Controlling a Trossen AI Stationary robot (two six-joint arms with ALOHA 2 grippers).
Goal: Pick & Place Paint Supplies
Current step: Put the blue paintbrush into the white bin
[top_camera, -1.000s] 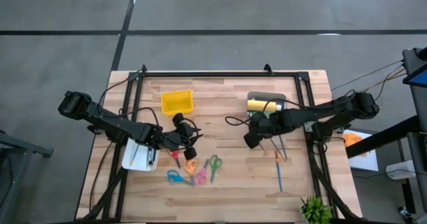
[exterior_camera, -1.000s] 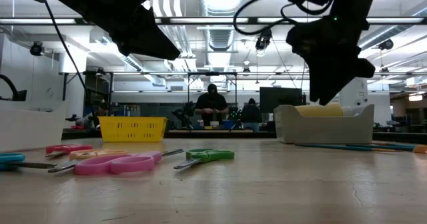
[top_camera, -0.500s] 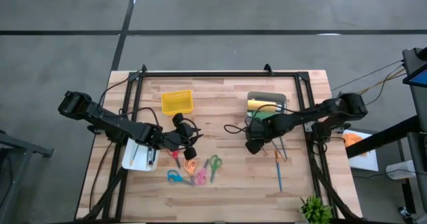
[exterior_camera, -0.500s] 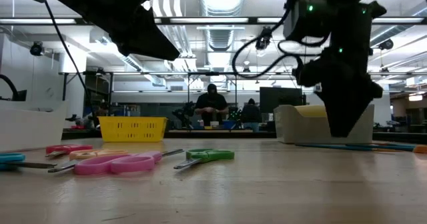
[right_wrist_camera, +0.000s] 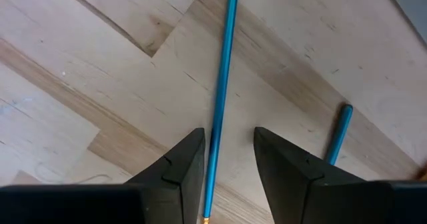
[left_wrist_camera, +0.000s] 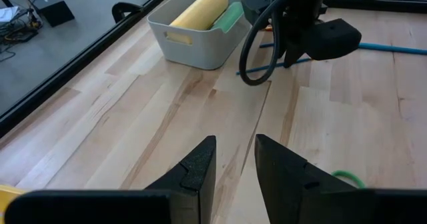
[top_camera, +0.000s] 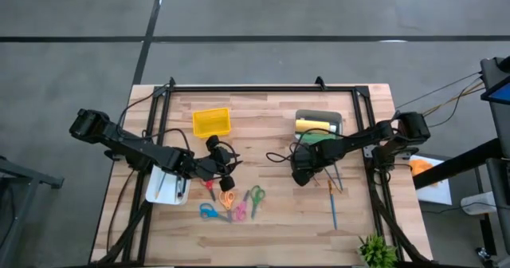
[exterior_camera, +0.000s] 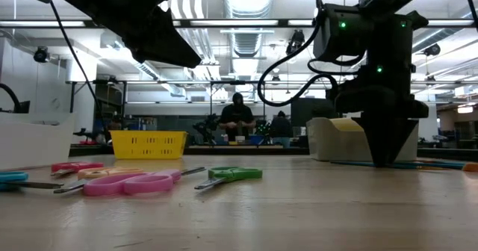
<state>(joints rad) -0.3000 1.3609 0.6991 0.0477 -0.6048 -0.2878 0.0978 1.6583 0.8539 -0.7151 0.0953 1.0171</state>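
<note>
Down low by the bench (top_camera: pixel 271 220): right claw (right_wrist_camera: pixel 227 159) spread, fingers either side of teal brush (right_wrist_camera: pixel 221 84) lying flat, w/ 2nd teal stick (right_wrist_camera: pixel 338 134) nearby. Yellow bottle (left_wrist_camera: pixel 198 8) + green one (left_wrist_camera: pixel 230 16) in grey bin (left_wrist_camera: pixel 200 44). Left claw (left_wrist_camera: pixel 235 163) spread, holding nothing, above scissors (top_camera: pixel 255 198).

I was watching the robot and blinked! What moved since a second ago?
The right gripper came down to the table, and its open fingers now sit on either side of a thin teal brush beside the grey bin. It has not closed on the brush yet. The left gripper, the scissors, the yellow basket and the yellow bottle in the bin stayed put.
</note>
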